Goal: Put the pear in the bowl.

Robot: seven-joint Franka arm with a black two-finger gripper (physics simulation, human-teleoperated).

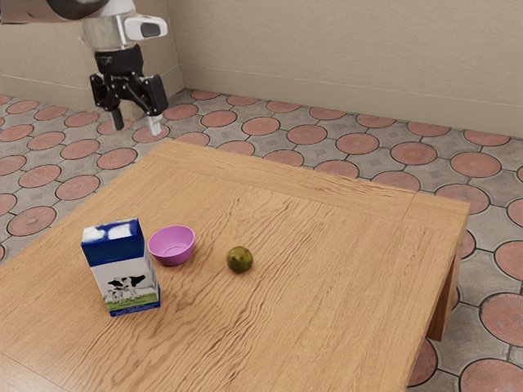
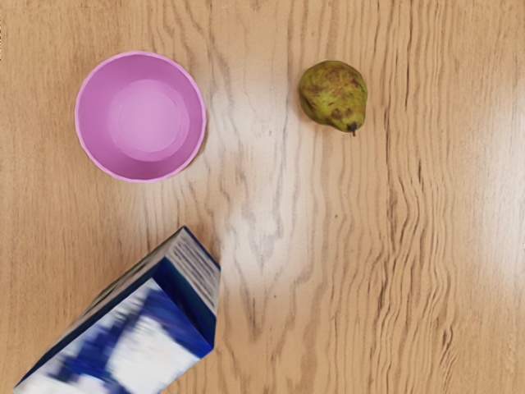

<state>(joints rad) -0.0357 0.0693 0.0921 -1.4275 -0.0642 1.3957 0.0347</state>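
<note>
Gripper (image 1: 136,126) high in the exterior view's upper left, spread wide, with nothing between its two fingers. Well apart from it, just below the middle of that view, a pear (image 1: 239,260) lying on the wooden table (image 1: 327,269), to the right of the pink bowl (image 1: 172,260) and not touching it. Likely fairly light and firm, yet easy to bruise, judging by the brown blotches on green skin; perhaps a touch slippery on those rounded sides, and apt to roll if nudged. Best to come down from above, centred over the thick body, and close gently across it, one finger to each flank. Avoid the narrow end near the stem (image 2: 353,130): too tapered for a sure hold. Lift straight up, then lower well inside the rim before letting go, keeping clear of the milk carton (image 1: 122,273) at lower left, close beside the bowl.
</note>
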